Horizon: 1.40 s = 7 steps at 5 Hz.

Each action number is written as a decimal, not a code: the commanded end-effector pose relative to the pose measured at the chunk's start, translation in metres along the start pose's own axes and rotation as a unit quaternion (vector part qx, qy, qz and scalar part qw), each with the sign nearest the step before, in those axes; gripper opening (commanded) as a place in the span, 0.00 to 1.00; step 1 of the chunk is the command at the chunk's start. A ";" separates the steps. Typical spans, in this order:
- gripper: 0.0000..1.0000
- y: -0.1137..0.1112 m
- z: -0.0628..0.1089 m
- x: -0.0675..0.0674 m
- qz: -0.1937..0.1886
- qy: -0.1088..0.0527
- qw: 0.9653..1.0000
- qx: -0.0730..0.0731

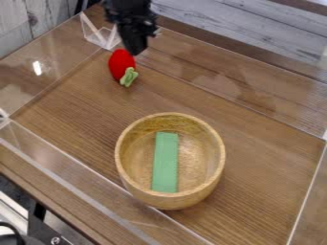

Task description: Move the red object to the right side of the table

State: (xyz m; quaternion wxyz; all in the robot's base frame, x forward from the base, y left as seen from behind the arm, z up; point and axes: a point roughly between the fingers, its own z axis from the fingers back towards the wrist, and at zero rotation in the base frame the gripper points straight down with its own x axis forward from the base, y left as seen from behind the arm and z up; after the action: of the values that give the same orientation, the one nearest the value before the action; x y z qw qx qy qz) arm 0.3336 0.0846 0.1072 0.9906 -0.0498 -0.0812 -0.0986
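- Gripper (136, 43) hangs near the far left part of the table (255, 105), pointing almost straight down, its black fingers drawn tight together with nothing between them.
- Just below and to the left of the fingertips lies the red object (121, 64), a small rounded toy fruit resting on the wood, its light green leafy end turned toward the camera and to the right.
- Whether the fingertips touch the top of the fruit cannot be told from this view; they sit very close to its upper right edge.
- A round wooden bowl (138, 174) stands nearer the camera, well apart from the fruit, in the middle of the tabletop.
- A flat green block (166, 161) lies inside the bowl, lengthwise front to back.
- Low clear acrylic walls (52, 172) edge the tabletop.
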 end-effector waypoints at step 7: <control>0.00 -0.234 -0.072 0.002 -0.149 0.014 0.987 -0.062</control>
State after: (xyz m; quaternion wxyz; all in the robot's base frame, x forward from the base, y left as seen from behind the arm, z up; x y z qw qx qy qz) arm 0.2914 -0.1497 0.0404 0.9633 -0.0928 -0.0396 -0.2487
